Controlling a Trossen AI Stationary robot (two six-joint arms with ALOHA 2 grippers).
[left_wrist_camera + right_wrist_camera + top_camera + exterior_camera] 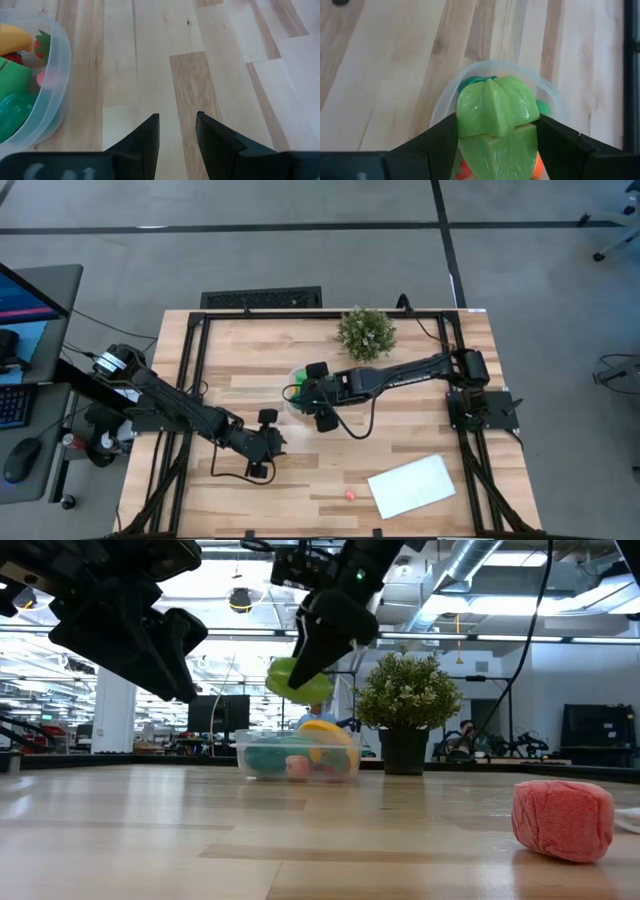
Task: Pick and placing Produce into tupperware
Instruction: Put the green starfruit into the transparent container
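Note:
The clear tupperware [292,406] stands mid-table and holds a yellow banana [12,37], teal and green pieces and small red ones. My right gripper [496,125] hangs over it, shut on a light green ribbed piece of produce [288,678]. My left gripper [177,131] hovers over bare wood just to the near left of the tupperware [52,85], open with nothing between its fingers. A small pink berry [350,495] lies on the table near the front edge and shows large in the low view [563,820]. My right gripper pinches the green piece between its two fingers, one on each of two opposite sides [462,120]. The fingers come slanting down from the table's right. The piece is lifted clear, right above the open tupperware [445,90].
A bushy potted plant [366,332] stands at the far edge, just behind the right arm. A flat white sheet [412,485] lies at the near right corner. Black frame rails [190,370] run along the table's sides.

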